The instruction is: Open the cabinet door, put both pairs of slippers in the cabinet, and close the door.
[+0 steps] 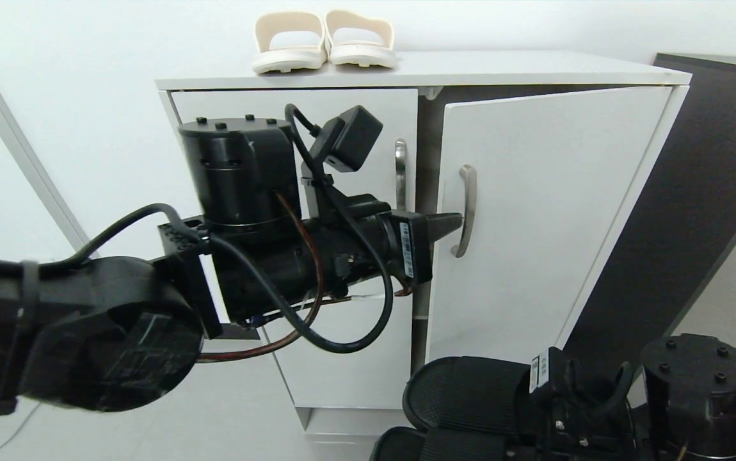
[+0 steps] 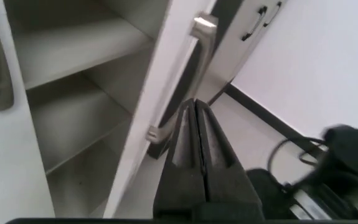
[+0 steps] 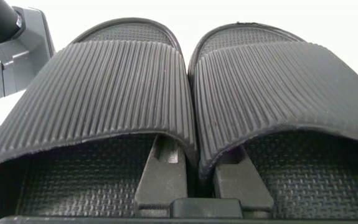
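The white cabinet [image 1: 502, 64] stood with its right door [image 1: 534, 224] swung partly out, leaving a dark gap beside the left door [image 1: 342, 378], which sat flush with its own handle [image 1: 400, 173] upright. Through the opening, bare shelves [image 2: 73, 50] were seen inside. The left gripper [image 1: 451, 224] [image 2: 195, 109] was extended level at the right door's handle [image 1: 467, 192] [image 2: 197, 46], its fingers pressed flat together with no gap, the tip at the handle's lower half; actual contact could not be confirmed. The cream slippers [image 1: 297, 57] lay side by side, touching, on the cabinet top near its rear edge, toward the left corner. The black slippers [image 1: 464, 397] [image 3: 116, 87] were held low in front of the cabinet, below the right door. The right gripper [image 3: 197, 177] had one finger inside each slipper, under the ribbed straps, pinching the two adjoining inner walls together.
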Robot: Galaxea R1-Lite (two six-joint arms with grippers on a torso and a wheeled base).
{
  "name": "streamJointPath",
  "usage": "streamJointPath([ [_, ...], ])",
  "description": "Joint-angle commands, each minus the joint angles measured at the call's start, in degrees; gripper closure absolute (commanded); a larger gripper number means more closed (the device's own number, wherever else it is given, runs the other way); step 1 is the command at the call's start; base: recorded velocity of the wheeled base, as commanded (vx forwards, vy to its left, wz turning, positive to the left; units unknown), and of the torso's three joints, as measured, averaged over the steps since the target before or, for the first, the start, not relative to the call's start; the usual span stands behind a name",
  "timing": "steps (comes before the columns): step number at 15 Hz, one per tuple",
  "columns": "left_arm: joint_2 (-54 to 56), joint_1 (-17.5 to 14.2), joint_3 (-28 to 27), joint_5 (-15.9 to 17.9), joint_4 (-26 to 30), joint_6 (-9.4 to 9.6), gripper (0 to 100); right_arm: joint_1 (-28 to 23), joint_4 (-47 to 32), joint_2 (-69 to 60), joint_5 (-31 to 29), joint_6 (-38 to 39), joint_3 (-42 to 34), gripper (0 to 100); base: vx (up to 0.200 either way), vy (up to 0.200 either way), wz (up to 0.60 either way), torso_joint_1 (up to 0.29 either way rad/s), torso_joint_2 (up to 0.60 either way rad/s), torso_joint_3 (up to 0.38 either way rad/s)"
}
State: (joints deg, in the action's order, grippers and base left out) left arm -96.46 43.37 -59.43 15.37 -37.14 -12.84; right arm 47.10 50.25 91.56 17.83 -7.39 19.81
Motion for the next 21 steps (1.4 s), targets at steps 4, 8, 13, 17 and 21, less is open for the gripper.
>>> streamJointPath([
  [4, 4.6, -2.8, 2.6, -0.2, -0.4, -0.52, 100, 0.4, 0.0, 0.1, 0.0, -0.6, -0.1, 100, 0.000, 0.000, 0.00, 0.000, 0.00, 0.000],
  [8, 0.6, -5.8, -0.4, 0.4, -0.5, -2.19, 100, 1.2, 0.0, -0.1, 0.0, -0.6, -0.6, 100, 0.000, 0.000, 0.00, 0.000, 0.00, 0.000],
  [13, -7.2, -5.8, -7.8, 0.4, -1.4, -2.19, 100, 2.2, 0.0, 0.2, 0.2, -0.6, -1.4, 100, 0.000, 0.000, 0.00, 0.000, 0.00, 0.000],
  [17, -9.7, -5.5, -9.1, -0.2, -5.0, -2.19, 100, 3.0, 0.0, 0.4, 0.3, -1.5, -1.7, 100, 0.000, 0.000, 0.00, 0.000, 0.00, 0.000],
  [21, -9.4, -4.4, -9.2, -0.2, -5.0, -2.19, 100, 3.7, 0.0, 0.9, 0.3, -1.5, -1.7, 100, -0.100, 0.000, 0.00, 0.000, 0.00, 0.000],
])
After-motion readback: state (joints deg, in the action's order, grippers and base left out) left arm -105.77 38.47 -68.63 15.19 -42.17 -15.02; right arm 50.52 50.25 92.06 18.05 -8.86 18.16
